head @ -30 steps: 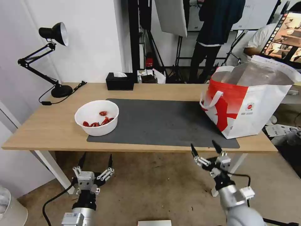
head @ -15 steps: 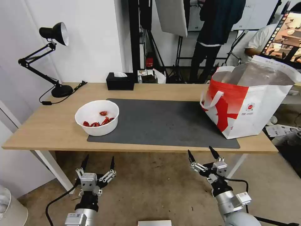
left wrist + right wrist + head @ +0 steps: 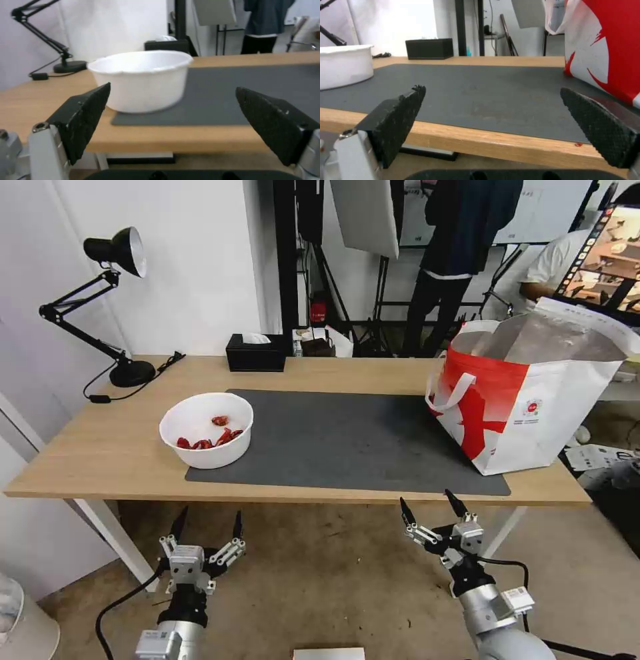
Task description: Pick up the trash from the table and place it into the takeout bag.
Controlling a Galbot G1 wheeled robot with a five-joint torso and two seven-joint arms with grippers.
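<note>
Left pincer (image 3: 208, 521): held a little above the height of, and in front of, the near edge of the long light-wood counter (image 3: 100, 447), toward its left end. Its two black fingers (image 3: 85, 117) are spread wide apart, holding nothing and touching nothing. In the left wrist view the pincer (image 3: 173, 110) faces the round white plastic bowl (image 3: 141, 80) across the counter edge (image 3: 166, 140), well short of it.

Right pincer (image 3: 428, 505): likewise a little above the height of, and in front of, the near edge, toward the right end. Its fingers (image 3: 395, 120) stand wide apart, empty and clear of the counter (image 3: 506, 143); midpoint in the right wrist view (image 3: 493, 110).

Round white bowl (image 3: 206, 429) with red scraps inside: upright on the near-left corner of the large dark grey rectangular mat (image 3: 347, 440), overhanging the mat's left edge onto bare wood.

Large white and red takeout bag (image 3: 527, 400) with silver foil lining and white loop handles: upright at the right end of the counter, its base partly on the mat's right edge, mouth open. Its red and white wall (image 3: 606, 45) shows in the right wrist view.

Black desk lamp (image 3: 100, 307): far-left corner. Black rectangular tissue box (image 3: 255, 353): along the far edge, behind the mat.
</note>
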